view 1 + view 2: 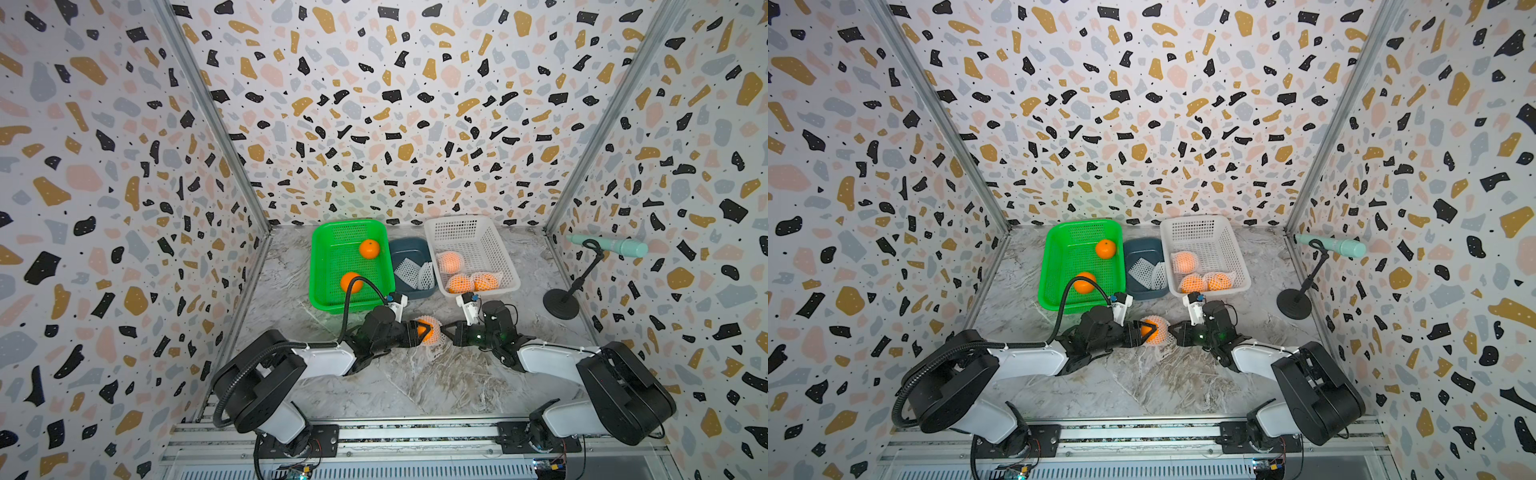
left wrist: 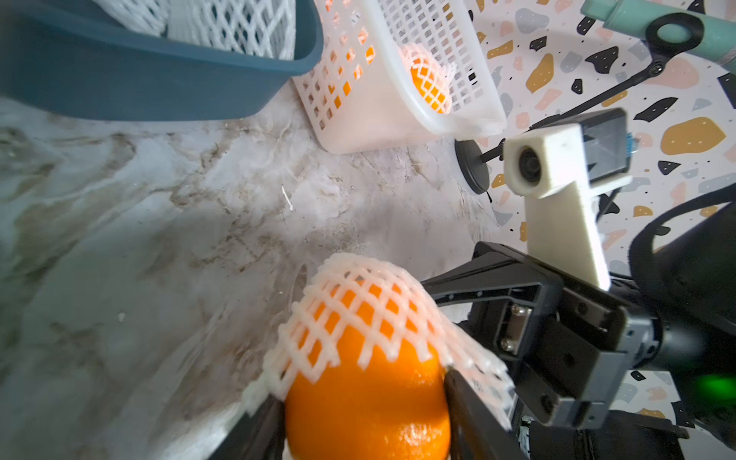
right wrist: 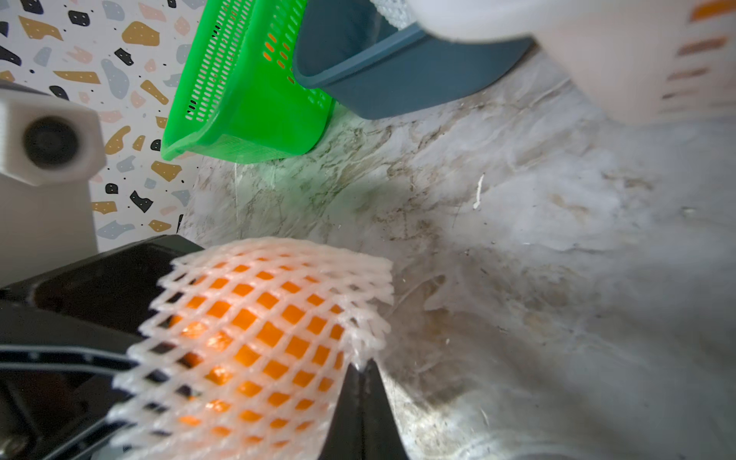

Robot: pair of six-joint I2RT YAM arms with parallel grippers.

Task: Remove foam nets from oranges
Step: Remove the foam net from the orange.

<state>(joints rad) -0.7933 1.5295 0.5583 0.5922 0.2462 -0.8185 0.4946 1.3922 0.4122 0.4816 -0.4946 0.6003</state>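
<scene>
Left wrist view showed the left gripper (image 2: 360,410) clamped on the bare half of an orange (image 2: 366,406), with one dark finger pressed against each side of the fruit. A white foam net (image 2: 358,302) covered only the half of that orange farthest from the left gripper, and its loose edge flared out beside the fingers. In the right wrist view, the right gripper (image 3: 360,378) was pinched tight on the net's edge, its two fingertips meeting with mesh caught between them. In both top views the orange sat between the two grippers, which faced each other tip to tip low over the marbled counter (image 1: 415,382). Whether the fruit touched the counter could not be told. Beyond the left gripper, farther from the robot's base, sat a green basket (image 1: 332,266) holding two bare oranges (image 1: 369,249). Beyond the right gripper sat a white basket (image 1: 465,226) holding three netted oranges (image 1: 450,262). Between the two baskets, beyond the gap between the grippers, a blue bin (image 1: 409,249) held two empty nets (image 1: 407,272). On the right gripper's outer side stood a black stand (image 1: 561,305) carrying a teal cylinder (image 1: 615,246).
</scene>
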